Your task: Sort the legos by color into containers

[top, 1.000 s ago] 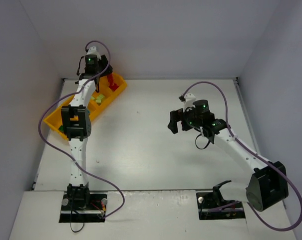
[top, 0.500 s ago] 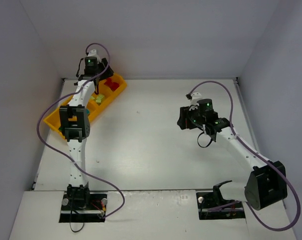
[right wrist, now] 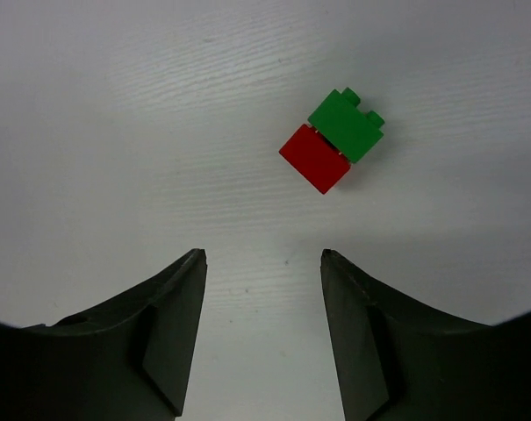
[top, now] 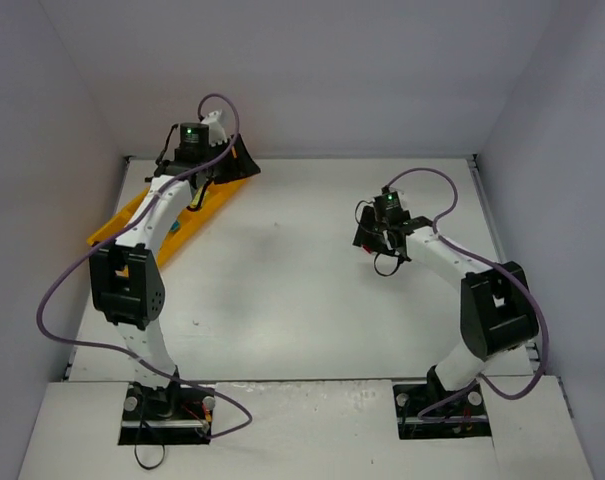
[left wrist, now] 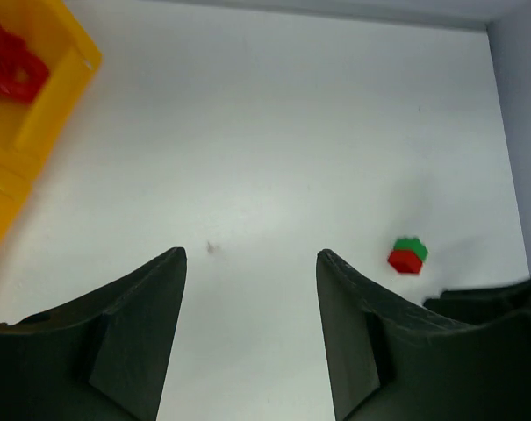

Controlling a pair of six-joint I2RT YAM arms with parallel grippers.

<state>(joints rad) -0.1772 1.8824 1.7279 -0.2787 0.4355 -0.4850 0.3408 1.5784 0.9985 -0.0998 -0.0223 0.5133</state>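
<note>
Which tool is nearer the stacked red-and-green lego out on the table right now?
Right. The right tool hangs just short of the red-and-green lego, jaws apart; the left tool sits far across from it, beside the tray.

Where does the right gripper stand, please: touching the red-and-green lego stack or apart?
Apart. The right wrist view shows bare table between the right gripper and the lego stack.
</note>
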